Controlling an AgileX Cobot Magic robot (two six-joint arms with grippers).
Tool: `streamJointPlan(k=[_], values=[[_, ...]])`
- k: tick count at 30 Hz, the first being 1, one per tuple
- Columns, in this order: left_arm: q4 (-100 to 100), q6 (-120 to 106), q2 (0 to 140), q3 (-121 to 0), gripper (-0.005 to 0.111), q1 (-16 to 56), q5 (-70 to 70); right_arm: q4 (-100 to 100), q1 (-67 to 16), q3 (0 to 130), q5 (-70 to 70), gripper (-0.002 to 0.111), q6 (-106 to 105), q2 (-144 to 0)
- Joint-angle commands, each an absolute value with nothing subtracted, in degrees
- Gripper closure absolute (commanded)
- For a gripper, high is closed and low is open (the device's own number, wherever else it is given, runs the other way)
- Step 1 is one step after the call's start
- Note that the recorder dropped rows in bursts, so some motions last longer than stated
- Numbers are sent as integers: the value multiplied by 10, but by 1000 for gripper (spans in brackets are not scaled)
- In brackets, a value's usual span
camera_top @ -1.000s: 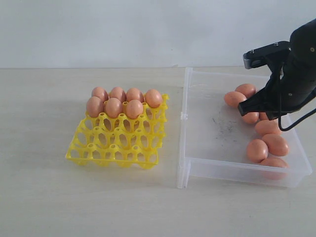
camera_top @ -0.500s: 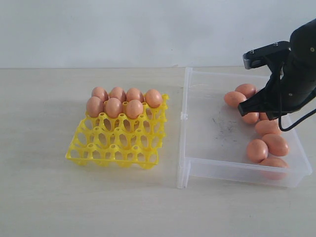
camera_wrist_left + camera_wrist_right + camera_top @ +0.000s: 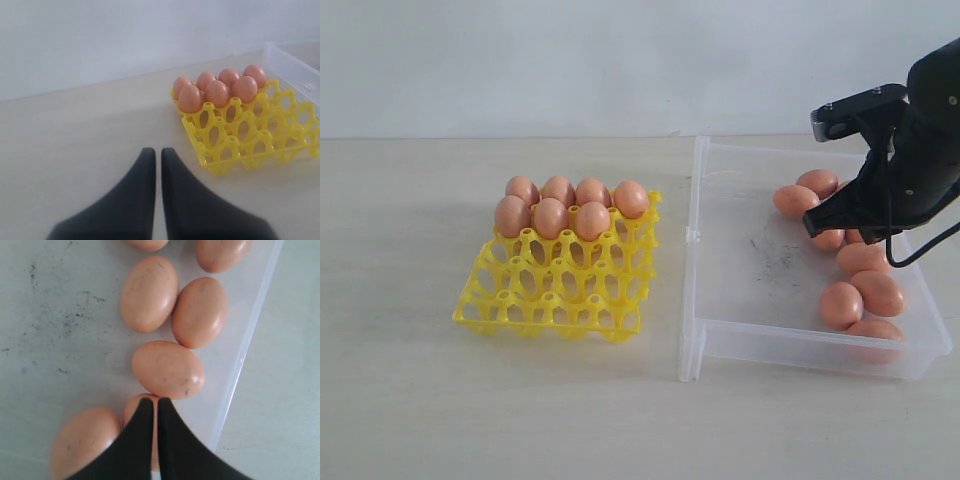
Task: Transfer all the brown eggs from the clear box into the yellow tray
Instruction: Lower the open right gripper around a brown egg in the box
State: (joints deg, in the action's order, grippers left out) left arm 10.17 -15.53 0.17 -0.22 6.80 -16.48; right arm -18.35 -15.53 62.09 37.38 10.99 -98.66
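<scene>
The yellow tray (image 3: 555, 290) sits left of centre with several brown eggs (image 3: 550, 215) filling its far cups. Right of it, the clear box (image 3: 745, 275) holds several more brown eggs (image 3: 880, 292) along its right side. My right gripper (image 3: 814, 222) hangs shut over those eggs with nothing between its fingers. In the right wrist view its tips (image 3: 155, 401) sit just above one egg (image 3: 130, 412), close to another (image 3: 168, 369). My left gripper (image 3: 158, 151) is shut and empty over bare table, short of the tray (image 3: 250, 145); it is out of the exterior view.
The box's near wall (image 3: 790, 345) and right wall (image 3: 245, 355) stand close to the eggs. Dark smudges (image 3: 775, 255) mark the box floor. A pale wall rises behind the beige table (image 3: 410, 380).
</scene>
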Motion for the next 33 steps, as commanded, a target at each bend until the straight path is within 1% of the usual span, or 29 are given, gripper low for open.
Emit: streamJointPlan(k=[1,33], values=[[101,-155,0,0,103,71,-162,-182,-153,624,375,108,102,-985],[101,-155,0,0,103,71,-162,-182,-153,624,379,108,99,-985]])
